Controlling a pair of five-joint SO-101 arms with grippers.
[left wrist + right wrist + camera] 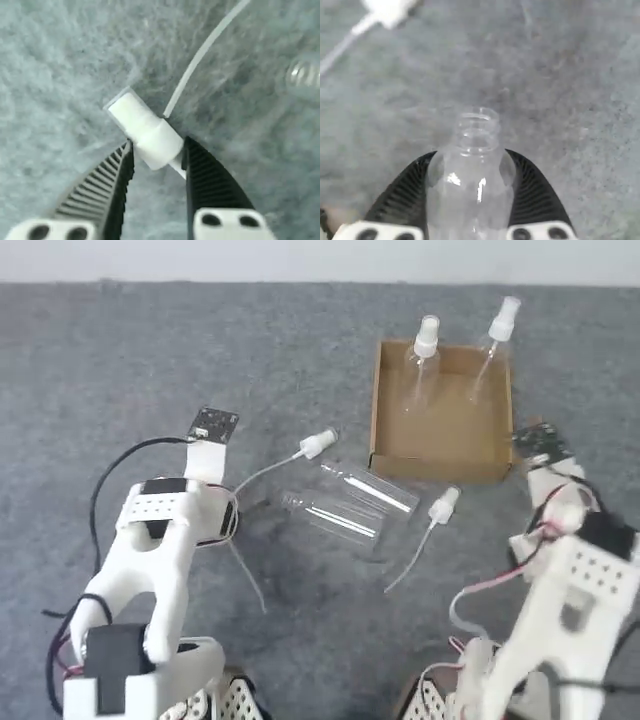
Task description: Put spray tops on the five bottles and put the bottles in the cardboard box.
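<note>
– Bottles first: where are all five?

– From my station I see one capped clear plastic bottle (pixel 424 365) and a second capped bottle (pixel 492 350) standing upright in the brown cardboard box (pixel 440 466), at the upper right of the high view. Two more lie on their sides, without tops, on the grey carpeted worktop (pixel 130 350) at mid-frame. They are close together, the upper lying bottle (pixel 370 488) just above the lower lying bottle (pixel 332 515).

– And the fifth?

– My right gripper (pixel 472 156) is pinching it. It is an open-necked clear bottle (pixel 472 175), with a jaw pressed against each shoulder and the bare neck poking out past the fingertips.

– What about the left side?

– My left gripper (pixel 157 145) is clamped on a white plastic spray top (pixel 145 127), with a jaw on either side of its collar. Its thin dip tube (pixel 200 60) trails away over the worktop. I can't tell whether the top is lifted or resting.

– Any loose tops?

– Two. One loose white spray top (pixel 318 445) lies just left of the box. A second loose spray top (pixel 443 506) lies just below the box's front wall, with its tube running toward the lower left.
</note>
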